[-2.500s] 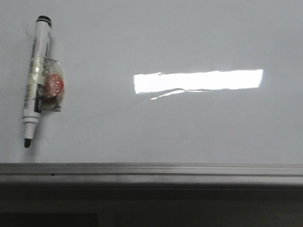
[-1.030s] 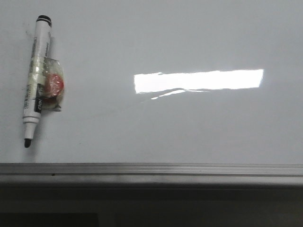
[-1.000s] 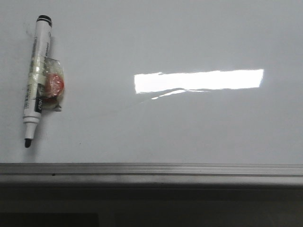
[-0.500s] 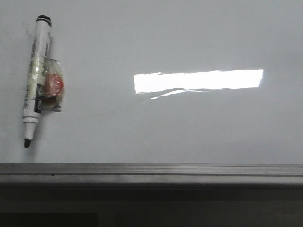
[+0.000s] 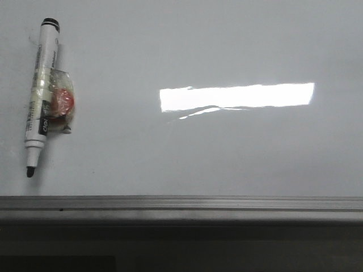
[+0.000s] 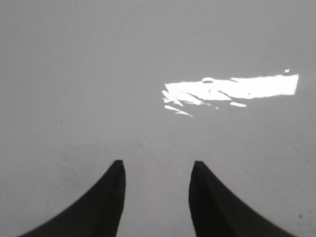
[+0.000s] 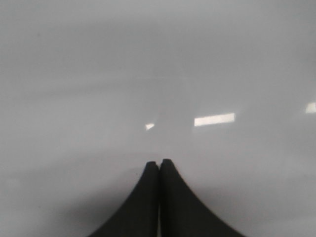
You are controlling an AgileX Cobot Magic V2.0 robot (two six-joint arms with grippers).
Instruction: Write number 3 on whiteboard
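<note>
Whiteboard (image 5: 227, 153) bare, no number 3 drawn yet. Marker (image 5: 39, 96) lies uncapped at far left, tip toward the rail (image 5: 181, 203) (red taped lump probably a grip aid). Left gripper (image 6: 157, 170) spread, empty, likely readied for pickup; right gripper (image 7: 159, 168) pressed together, idle

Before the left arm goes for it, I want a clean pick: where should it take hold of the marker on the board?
Grip the marker on its white barrel above the taped red lump, coming from straight above with jaws across its width. It lies flat on the whiteboard, black tip toward the rail, so the upper barrel is the barest stretch. The left gripper is open.
</note>
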